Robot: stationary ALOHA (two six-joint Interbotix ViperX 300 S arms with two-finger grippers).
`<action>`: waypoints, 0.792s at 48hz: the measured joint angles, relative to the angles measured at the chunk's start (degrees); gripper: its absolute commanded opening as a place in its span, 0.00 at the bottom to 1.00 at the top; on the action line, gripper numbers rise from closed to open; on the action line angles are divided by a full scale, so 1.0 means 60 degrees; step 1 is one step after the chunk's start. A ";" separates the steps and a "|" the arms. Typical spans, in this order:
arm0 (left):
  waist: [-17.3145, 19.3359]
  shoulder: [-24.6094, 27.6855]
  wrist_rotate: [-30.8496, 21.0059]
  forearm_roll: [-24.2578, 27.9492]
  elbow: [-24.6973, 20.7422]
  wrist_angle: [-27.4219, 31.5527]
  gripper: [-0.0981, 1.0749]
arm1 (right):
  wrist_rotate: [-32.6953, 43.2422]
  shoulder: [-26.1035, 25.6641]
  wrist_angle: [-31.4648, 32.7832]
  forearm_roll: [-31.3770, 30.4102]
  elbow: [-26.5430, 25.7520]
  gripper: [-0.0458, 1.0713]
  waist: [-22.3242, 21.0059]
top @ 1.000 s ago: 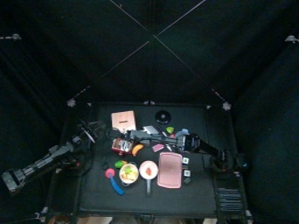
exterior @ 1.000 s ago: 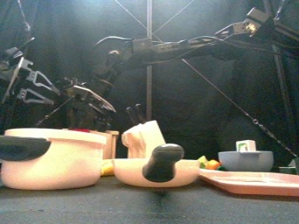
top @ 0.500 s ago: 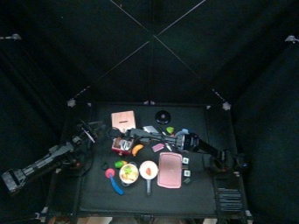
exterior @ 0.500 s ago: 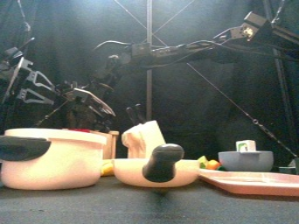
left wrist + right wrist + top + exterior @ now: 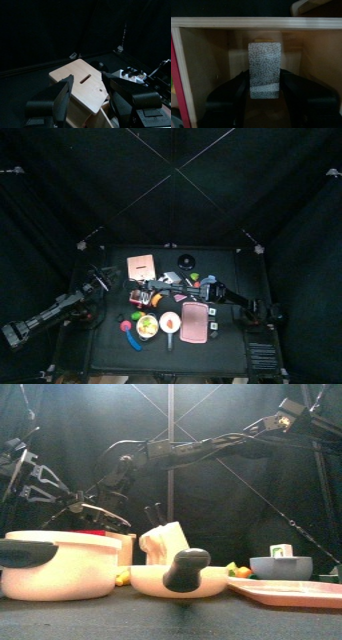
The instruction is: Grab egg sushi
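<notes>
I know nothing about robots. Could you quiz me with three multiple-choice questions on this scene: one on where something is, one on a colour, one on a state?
1. Where is the egg sushi?
A. Inside the wooden box
B. On the flat tray
C. In a bowl

2. What colour is the flat tray at the table's front right?
A. Green
B. Pink
C. Blue

3. How does the left tool stand?
A. Shut on a spoon
B. Shut on nothing
C. Open, holding nothing

Answers: 1 A, the right wrist view shows it between wooden walls. 2 B, the front view shows a pink slab. 3 C, the left wrist view shows the jaws spread with nothing between them.
</notes>
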 measured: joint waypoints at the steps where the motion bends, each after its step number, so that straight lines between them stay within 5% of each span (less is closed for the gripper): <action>1: 0.0000 0.0000 0.0015 0.0000 0.0000 0.0000 0.82 | 0.0059 0.0000 -0.0044 0.0000 0.0000 0.52 0.0000; 12: 0.0000 0.0000 0.0000 0.0000 0.0000 -0.0015 0.82 | 0.0059 -0.0029 -0.0249 -0.0044 0.0015 0.37 0.0000; 38: 0.0000 0.0000 0.0015 0.0000 0.0029 -0.0015 0.82 | 0.0176 -0.0879 -0.0117 -0.0542 0.0059 0.36 0.0015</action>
